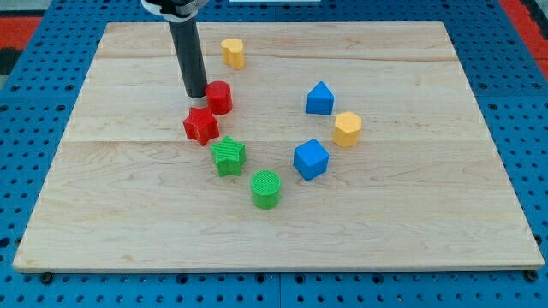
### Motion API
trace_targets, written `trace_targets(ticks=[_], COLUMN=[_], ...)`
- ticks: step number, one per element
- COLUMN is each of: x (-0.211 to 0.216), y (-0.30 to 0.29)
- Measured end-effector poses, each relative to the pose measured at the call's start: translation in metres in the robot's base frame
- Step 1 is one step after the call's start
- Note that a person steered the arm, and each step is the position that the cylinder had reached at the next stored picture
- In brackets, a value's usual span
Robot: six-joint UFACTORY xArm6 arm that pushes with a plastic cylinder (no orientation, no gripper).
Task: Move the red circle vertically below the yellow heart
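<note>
**Tip against the red circle, below and left of the yellow heart**

Since I end in a plain dark rod and not a jaw, there is nothing on me to open or close and I hold nothing; my tip (196,94) simply rests on the wooden board (428,214), pressed against the 9 o'clock side of the red circle (220,97). No brand, label or writing can be read anywhere in view.

The red circle sits at about 6 o'clock from the yellow heart (232,52), a touch toward the view's left of it, with bare wood between them. Just at the circle's 7 o'clock lies the red star (200,125), close enough that I cannot tell whether they touch.

From the star, the green star (228,156) is at 5 o'clock, and the green cylinder (266,189) lies beyond it on the same line. Toward the view's right are the blue triangular block (319,98), the yellow hexagon (347,129) and the blue cube (311,159). There are no containers on the board.
</note>
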State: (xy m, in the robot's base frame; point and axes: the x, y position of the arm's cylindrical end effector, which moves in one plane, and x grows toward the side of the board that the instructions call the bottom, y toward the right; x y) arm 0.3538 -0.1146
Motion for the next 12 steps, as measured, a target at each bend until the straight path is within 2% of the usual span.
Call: trace_targets(ticks=[3,5,7,10,12], x=[0.017,0.015,0.005,-0.027,-0.044], y=[-0.008,0.006,0.028,0.02,0.069])
